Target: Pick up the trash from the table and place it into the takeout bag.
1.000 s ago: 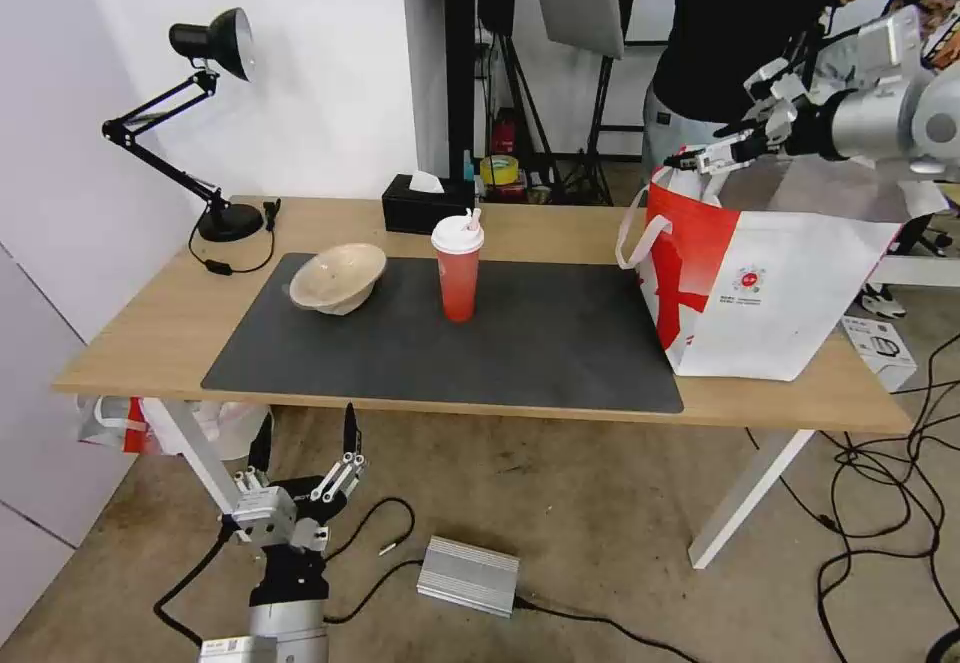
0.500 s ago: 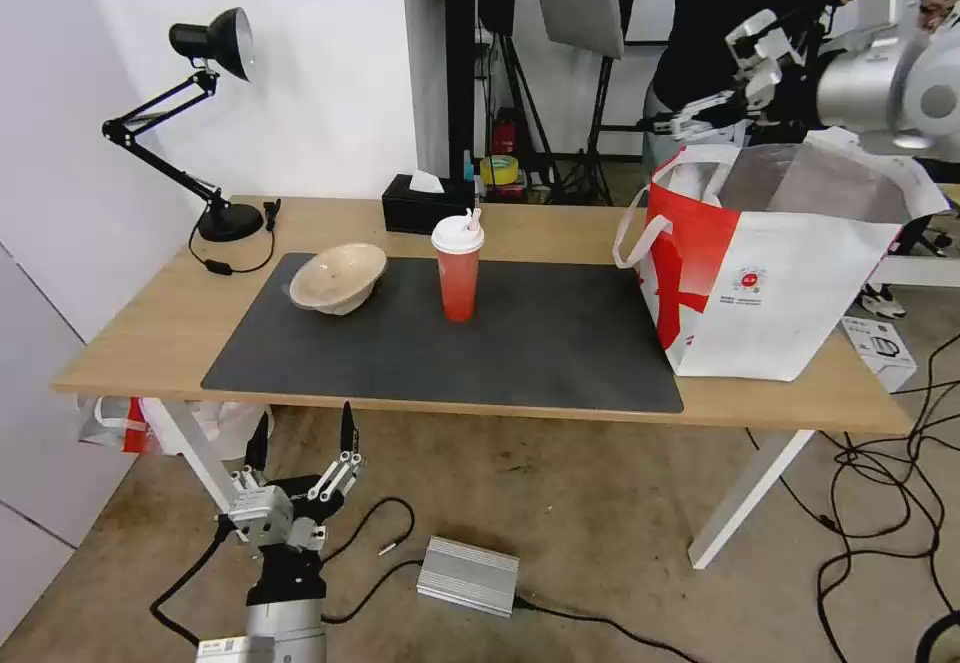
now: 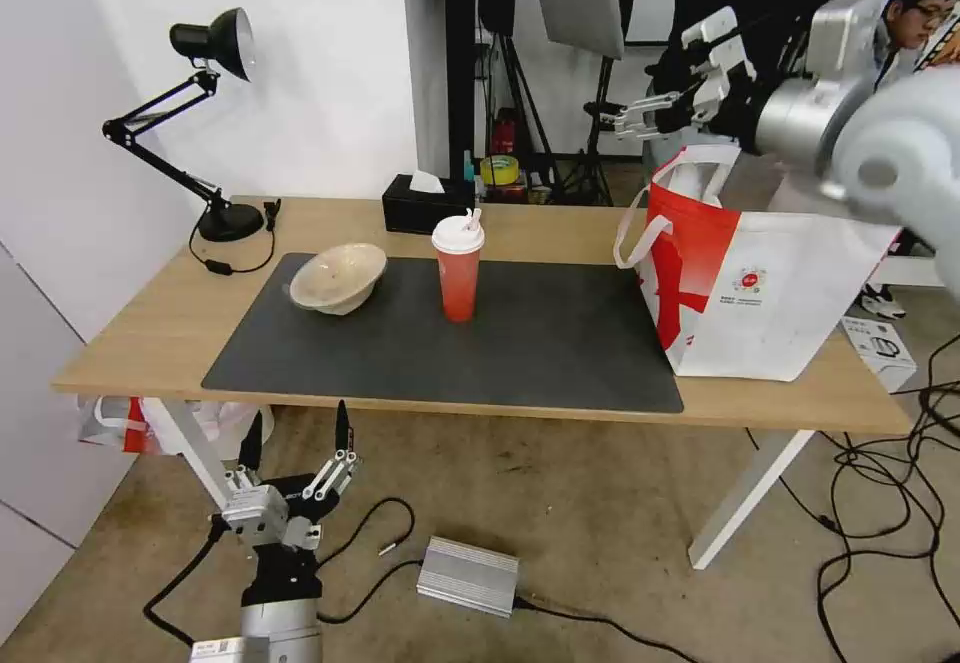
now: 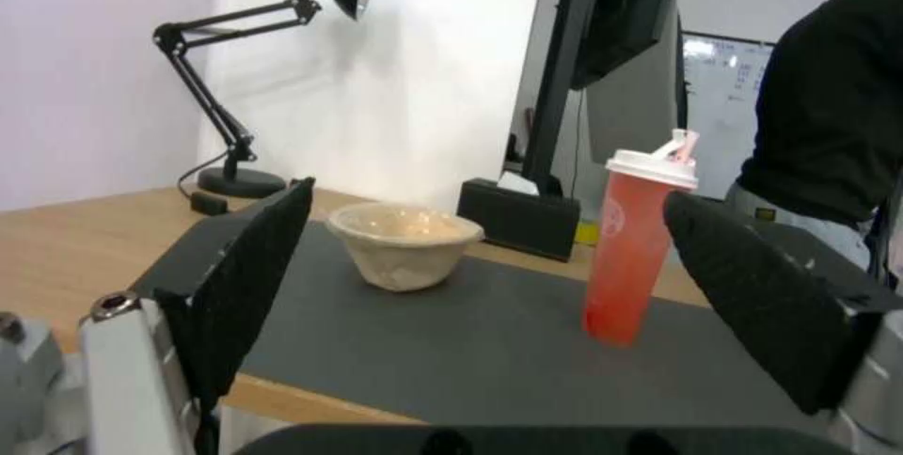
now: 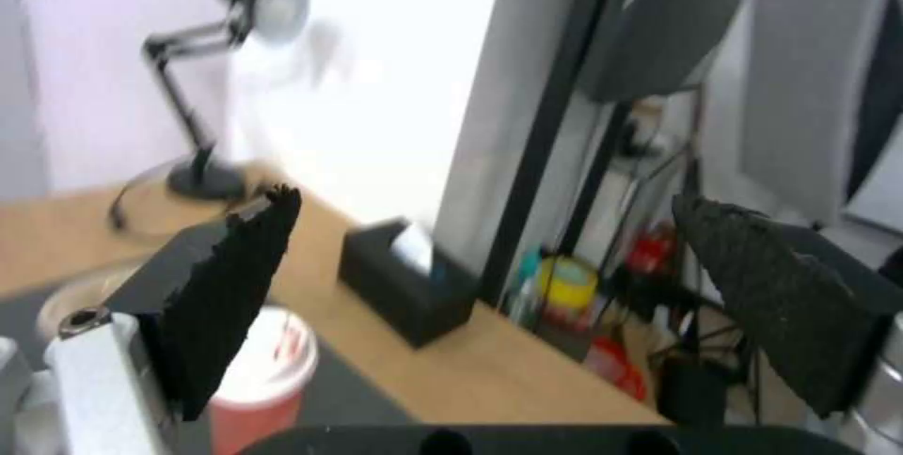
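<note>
- Here, the table point(image 3: 560, 233), a long light-wood top on white legs, carries a large dark grey mat point(image 3: 520, 343) across its middle.
- Next in bulk, the takeout bag point(image 3: 800, 303) stands upright on the table's right end, partly on the mat's right edge, its red side panel facing the mat, a small red round logo on its white front and white loop handles at the mouth.
- The right arm reaches in from the upper right; the right gripper point(image 3: 625, 118) hangs in the air above and a little to the left of the bag's mouth, fingers spread apart and holding nothing.
- The left gripper point(image 3: 295, 433) waits low in front of the table's near-left edge, above the tabletop's height, fingers pointing forward with the jaws wide apart and empty.
- A black desk lamp point(image 3: 200, 123) stands at the table's far-left corner.
- A black tissue box point(image 3: 425, 205) sits at the far edge, behind the cup.
- The beige paper-pulp bowl point(image 3: 338, 277) rests tilted on the mat's far-left part.
- The red drink cup point(image 3: 457, 269) with its white lid stands upright on the mat, right of the bowl and well apart from the bag.
</note>
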Motion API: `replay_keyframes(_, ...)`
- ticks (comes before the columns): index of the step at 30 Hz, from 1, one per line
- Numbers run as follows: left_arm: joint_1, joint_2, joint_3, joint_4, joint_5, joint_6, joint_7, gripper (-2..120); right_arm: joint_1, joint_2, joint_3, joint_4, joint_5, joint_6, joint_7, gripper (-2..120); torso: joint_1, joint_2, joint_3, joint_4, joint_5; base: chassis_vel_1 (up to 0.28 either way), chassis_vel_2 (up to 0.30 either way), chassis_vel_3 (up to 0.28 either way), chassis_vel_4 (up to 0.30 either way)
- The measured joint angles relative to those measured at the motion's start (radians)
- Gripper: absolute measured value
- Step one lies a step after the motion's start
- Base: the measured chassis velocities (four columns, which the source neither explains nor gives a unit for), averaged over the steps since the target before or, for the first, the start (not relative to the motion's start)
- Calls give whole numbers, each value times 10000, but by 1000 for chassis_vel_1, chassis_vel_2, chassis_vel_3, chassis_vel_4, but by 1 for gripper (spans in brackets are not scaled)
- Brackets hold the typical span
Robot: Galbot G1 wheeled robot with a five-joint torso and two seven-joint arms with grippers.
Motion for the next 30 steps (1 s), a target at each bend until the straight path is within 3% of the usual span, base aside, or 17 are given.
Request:
replay_keyframes(5, -2, 13, -10, 15, 0, 1, -10, 100, -1472, -201, 832, 952, -427, 917, 1337, 100, 0, 0, 1, 0, 0, 0, 0, 0, 0)
replay_keyframes(22, 60, 41, -32, -112, 1, 1, -10, 100, -7074, -1187, 3994, 4158, -1951, 2633, 3978, 100, 0, 0, 0, -1, 0, 0, 0, 0, 0)
replay_keyframes(30, 122, 34, -148, -235, 15, 1, 0, 100, -8524, -703, 4009, 5021, -2847, 2916, 5229, 100, 0, 1, 0, 2, -1, 0, 0, 0, 0)
